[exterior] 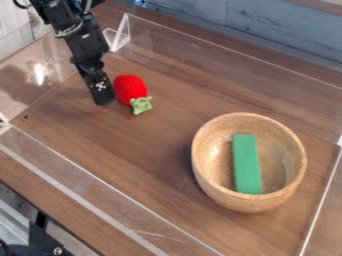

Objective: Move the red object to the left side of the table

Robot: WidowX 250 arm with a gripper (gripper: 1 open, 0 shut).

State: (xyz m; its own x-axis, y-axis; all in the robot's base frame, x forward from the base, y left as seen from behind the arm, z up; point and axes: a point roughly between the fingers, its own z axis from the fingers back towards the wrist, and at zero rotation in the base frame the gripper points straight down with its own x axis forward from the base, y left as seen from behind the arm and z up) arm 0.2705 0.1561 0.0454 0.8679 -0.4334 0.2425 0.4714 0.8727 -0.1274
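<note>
The red object (130, 89), a small strawberry-shaped toy, lies on its side on the table (147, 150) at the back left. Its green leafy top points toward the front right. My black gripper (98, 92) hangs pointing steeply down just to the left of it. Its lower finger (102, 97), marked with a white cross, sits close beside the red object. Nothing is held between the jaws, and they look open. The red object rests free on the wood.
A wooden bowl (214, 170) holding a green rectangular block (246, 164) stands at the right. Low clear acrylic walls (80, 190) border the tabletop, and a clear upright piece (120, 32) stands behind the gripper.
</note>
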